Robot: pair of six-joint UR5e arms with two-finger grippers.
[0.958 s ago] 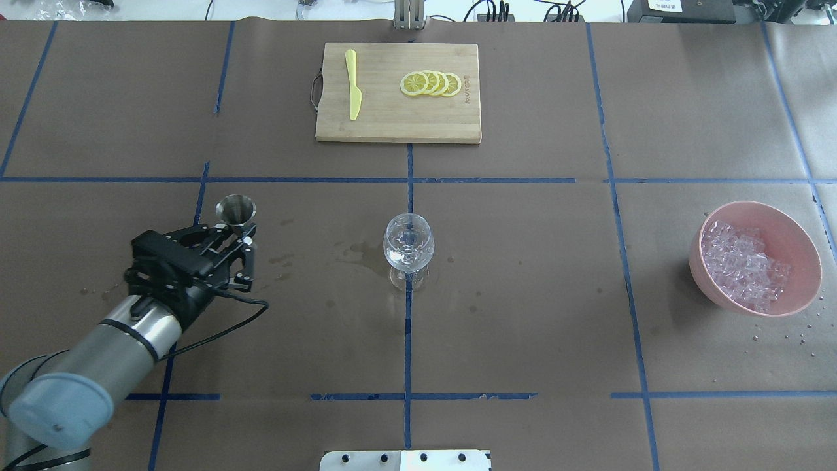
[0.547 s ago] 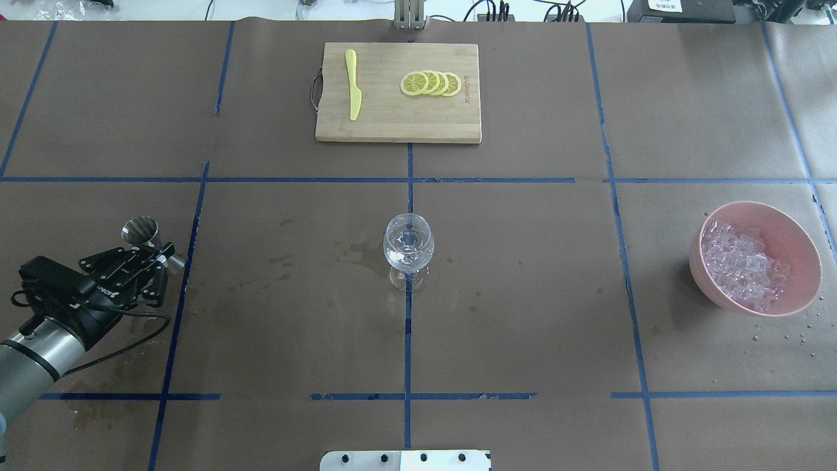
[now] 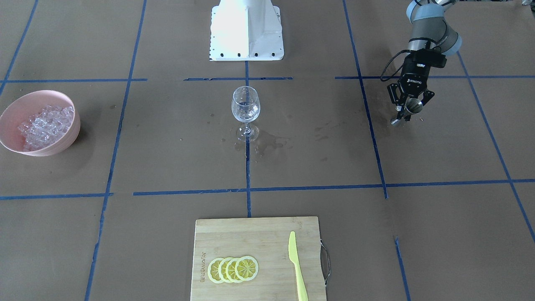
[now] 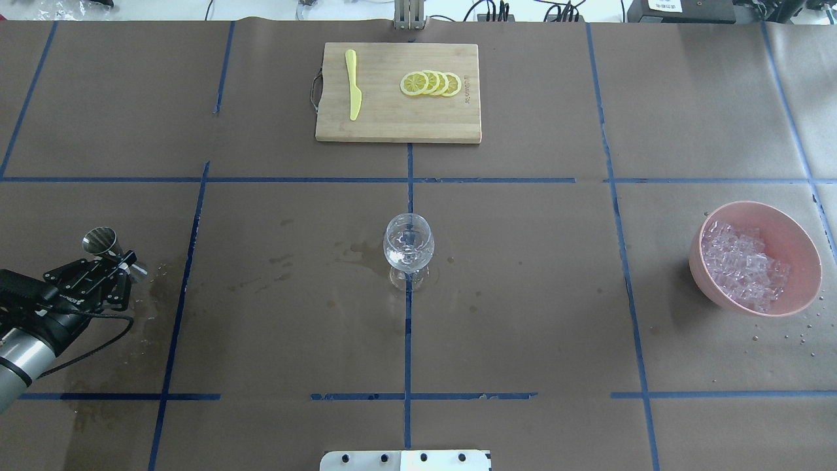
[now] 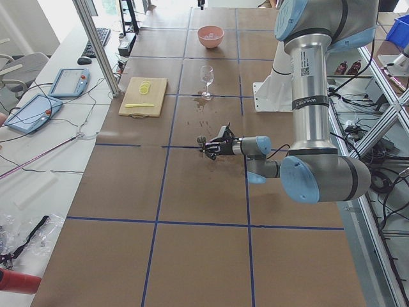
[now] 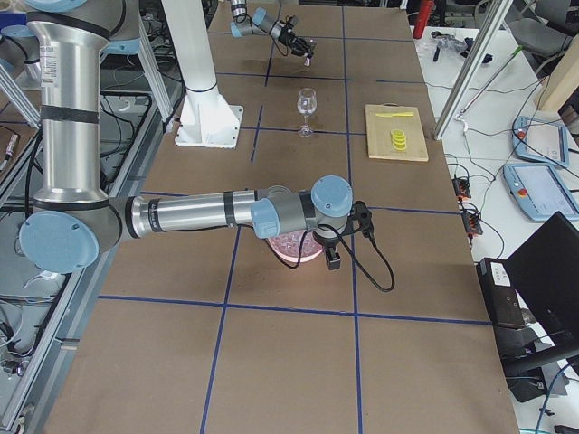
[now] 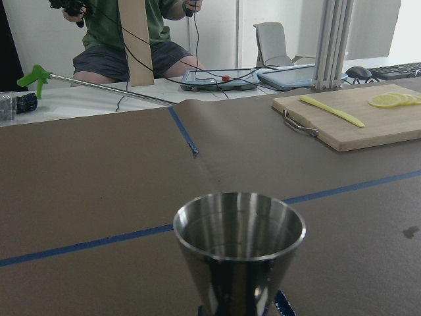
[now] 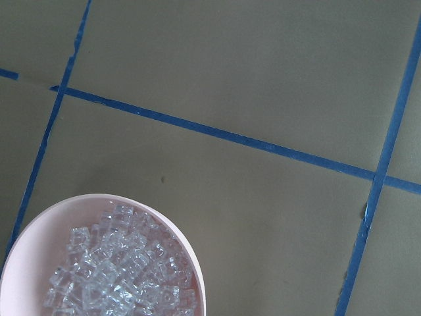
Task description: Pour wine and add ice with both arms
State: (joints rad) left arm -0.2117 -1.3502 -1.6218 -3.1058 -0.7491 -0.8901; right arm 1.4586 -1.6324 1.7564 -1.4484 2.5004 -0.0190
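My left gripper (image 4: 121,257) is shut on the waist of a steel jigger (image 4: 99,241) at the table's far left; the same gripper (image 3: 407,112) shows in the front view. In the left wrist view the jigger (image 7: 238,250) stands upright and its cup shows only bare steel. A stemmed wine glass (image 4: 408,245) stands at the table's centre; whether wine is in it I cannot tell. Ice (image 4: 742,265) fills a pink bowl (image 4: 801,245) at the right. My right gripper (image 6: 333,258) hangs over that bowl (image 6: 291,246), seen only in the two side views; I cannot tell if it is open.
A bamboo cutting board (image 4: 397,127) at the far middle carries lemon slices (image 4: 430,84) and a yellow knife (image 4: 353,85). Wet stains (image 4: 356,252) mark the paper left of the glass. Droplets (image 4: 794,337) lie near the bowl. A person (image 7: 125,33) sits beyond the table's far edge.
My left gripper has carried the jigger leftward, away from the glass, from just right of the left tape line to the table's far left. Glass and bowl have not moved.
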